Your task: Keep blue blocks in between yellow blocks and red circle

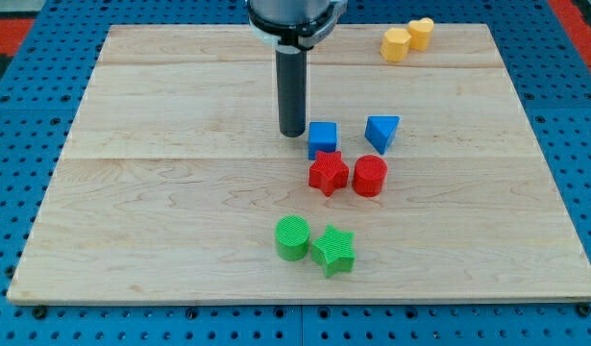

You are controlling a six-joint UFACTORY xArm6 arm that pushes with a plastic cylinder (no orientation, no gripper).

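My tip [292, 132] rests on the board just left of the blue cube [322, 137], close to it. A blue triangular block [381, 132] lies to the cube's right. Below them sit a red star [328, 173] and a red circle [370, 176], side by side. The star touches the cube's lower edge. Two yellow blocks lie at the view's top right: a yellow hexagon [396, 44] and a yellow heart [421, 34], touching each other.
A green circle [293, 238] and a green star [333, 250] lie together near the view's bottom centre. The wooden board [132, 192] sits on a blue perforated table. The arm's body hangs over the board's top edge.
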